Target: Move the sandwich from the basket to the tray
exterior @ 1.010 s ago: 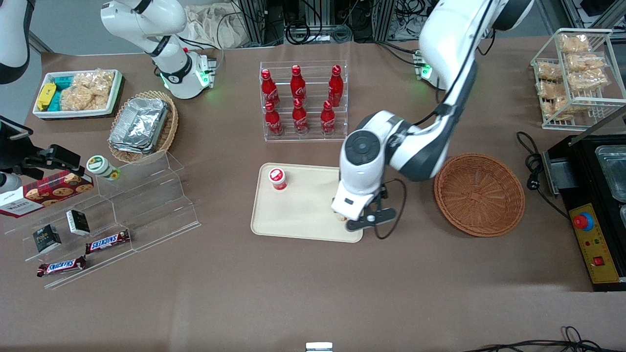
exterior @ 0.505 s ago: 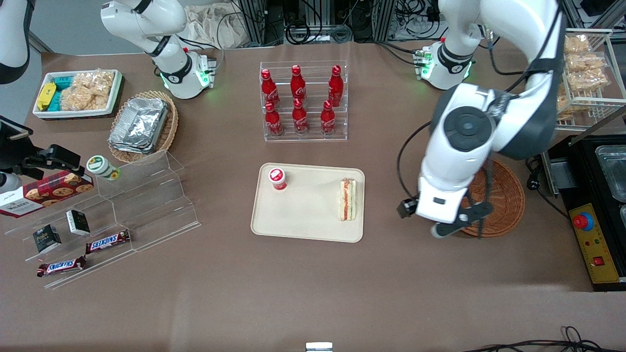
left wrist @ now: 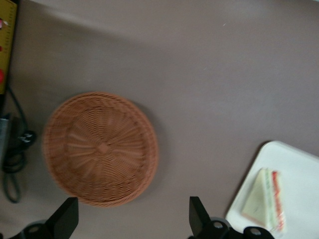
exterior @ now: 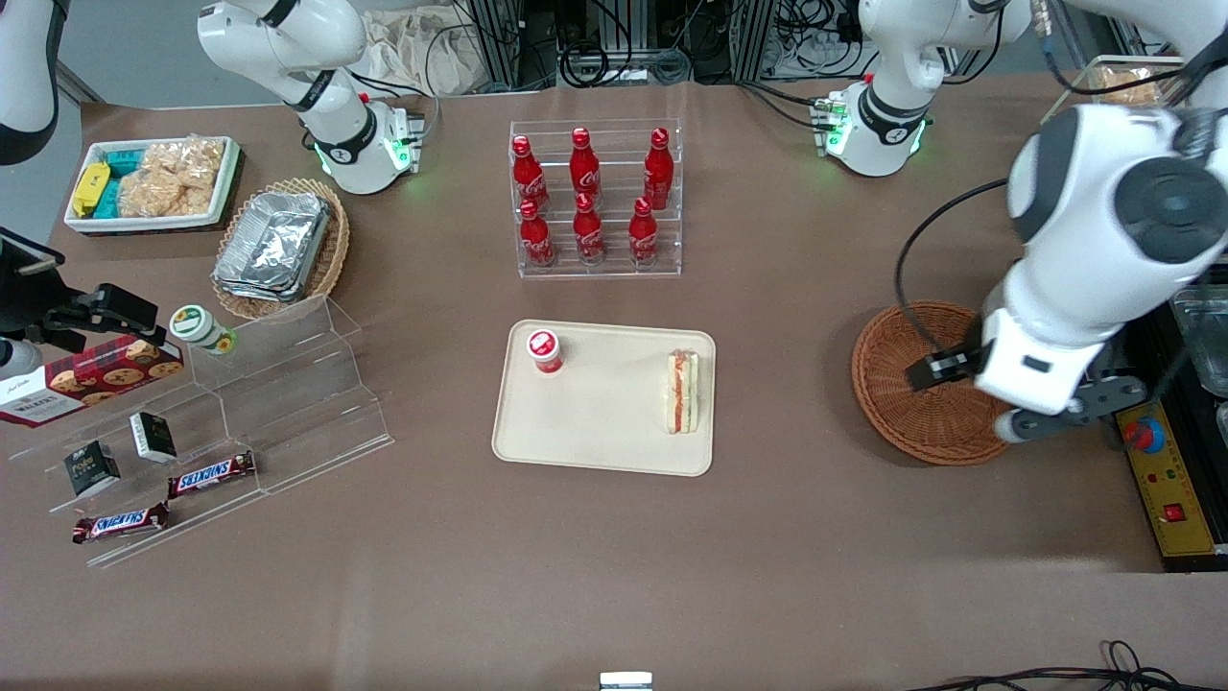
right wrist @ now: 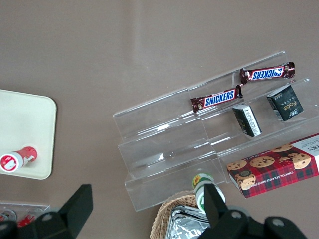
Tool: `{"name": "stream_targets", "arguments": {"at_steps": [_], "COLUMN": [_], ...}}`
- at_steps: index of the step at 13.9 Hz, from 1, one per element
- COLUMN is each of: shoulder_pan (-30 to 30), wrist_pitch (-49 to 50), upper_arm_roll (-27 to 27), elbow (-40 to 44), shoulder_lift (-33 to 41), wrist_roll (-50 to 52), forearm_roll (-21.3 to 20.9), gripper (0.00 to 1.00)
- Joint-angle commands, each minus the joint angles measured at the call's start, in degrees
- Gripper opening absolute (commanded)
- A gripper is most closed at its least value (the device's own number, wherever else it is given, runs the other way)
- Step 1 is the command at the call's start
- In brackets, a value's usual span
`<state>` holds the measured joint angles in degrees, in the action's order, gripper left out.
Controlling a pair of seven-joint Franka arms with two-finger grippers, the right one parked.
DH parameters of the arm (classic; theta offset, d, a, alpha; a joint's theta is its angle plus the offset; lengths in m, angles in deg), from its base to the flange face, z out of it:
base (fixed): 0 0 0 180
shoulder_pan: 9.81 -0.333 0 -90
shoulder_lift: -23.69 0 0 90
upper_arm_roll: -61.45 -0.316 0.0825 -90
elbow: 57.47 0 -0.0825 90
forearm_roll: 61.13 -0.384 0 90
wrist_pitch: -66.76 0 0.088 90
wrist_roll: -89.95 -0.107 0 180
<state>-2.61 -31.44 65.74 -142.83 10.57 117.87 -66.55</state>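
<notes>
The sandwich (exterior: 683, 392) lies on the cream tray (exterior: 595, 437), near the tray's edge closest to the basket; it also shows in the left wrist view (left wrist: 266, 201) on the tray's corner (left wrist: 299, 169). The reddish-brown wicker basket (exterior: 911, 384) (left wrist: 99, 148) holds nothing. My left gripper (exterior: 1060, 415) hangs high over the basket's rim toward the working arm's end of the table. Its fingers (left wrist: 197, 215) stand wide apart with nothing between them, and the gripper (left wrist: 132, 219) is open.
A small red-capped bottle (exterior: 545, 350) stands on the tray. A rack of red cola bottles (exterior: 595, 202) stands farther from the camera than the tray. A black control box (exterior: 1166, 470) and a cable (exterior: 1046, 331) lie beside the basket. Clear acrylic steps (exterior: 249, 403) hold snacks.
The left arm lifted off the tray and swung toward its own end of the table, over the basket. The sandwich stayed on the tray, released.
</notes>
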Motion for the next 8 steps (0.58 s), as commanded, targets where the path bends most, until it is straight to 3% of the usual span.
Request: {"name": "stream_targets", "arguments": {"at_steps": [1, 8], "shoulder_pan": [-5.9, -14.0], "wrist_pitch": [3.4, 10.9], "upper_arm_roll": [2.1, 2.1], "elbow": [-2.4, -1.8], "shoulder_lift": [4.3, 8.9], "wrist_roll": [-7.8, -23.9], "forearm_roll": [1.7, 5.0], "gripper": [1.0, 1.0]}}
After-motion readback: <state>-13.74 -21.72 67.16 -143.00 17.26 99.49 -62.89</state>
